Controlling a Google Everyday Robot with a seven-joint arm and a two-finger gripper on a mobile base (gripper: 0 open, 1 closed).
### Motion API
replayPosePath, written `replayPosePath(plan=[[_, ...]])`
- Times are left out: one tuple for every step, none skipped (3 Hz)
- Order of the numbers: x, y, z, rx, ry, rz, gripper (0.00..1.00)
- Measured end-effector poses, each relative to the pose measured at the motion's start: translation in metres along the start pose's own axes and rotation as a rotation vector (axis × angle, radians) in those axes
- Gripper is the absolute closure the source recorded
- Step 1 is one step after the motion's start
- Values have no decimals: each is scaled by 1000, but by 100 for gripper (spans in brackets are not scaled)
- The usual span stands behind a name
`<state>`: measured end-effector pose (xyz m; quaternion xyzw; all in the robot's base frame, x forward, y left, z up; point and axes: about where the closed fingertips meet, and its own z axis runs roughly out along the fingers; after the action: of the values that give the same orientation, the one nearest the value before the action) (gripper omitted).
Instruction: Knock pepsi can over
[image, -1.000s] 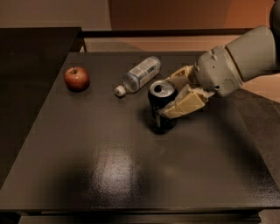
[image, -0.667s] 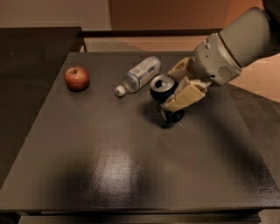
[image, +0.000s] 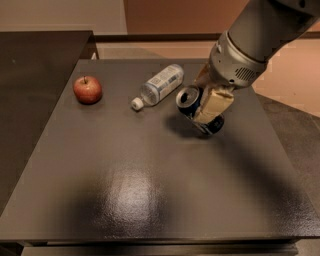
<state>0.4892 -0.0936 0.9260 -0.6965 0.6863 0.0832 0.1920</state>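
The pepsi can (image: 188, 99) is a dark navy can with a silver top, on the dark table (image: 125, 195) right of centre. It leans steeply, its top towards the upper left and its base (image: 215, 125) low on the table. My gripper (image: 204, 100) comes in from the upper right and straddles the can. One tan finger (image: 214, 104) lies across the can's front side and the other (image: 202, 76) sits behind it. The jaws look closed on the can.
A clear plastic bottle (image: 161, 84) with a white cap lies on its side just left of the can. A red apple (image: 87, 90) sits at the far left. A darker counter (image: 35, 65) adjoins the table's left side, and floor lies to the right.
The can stood upright between the fingers a second ago. It now leans far over to the upper left, and the gripper has tilted with it.
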Motion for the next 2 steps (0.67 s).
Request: replayPosePath(plan=[[9,-1,5,1,113,-42,84],[15,2,14,-18,190,-78,61]])
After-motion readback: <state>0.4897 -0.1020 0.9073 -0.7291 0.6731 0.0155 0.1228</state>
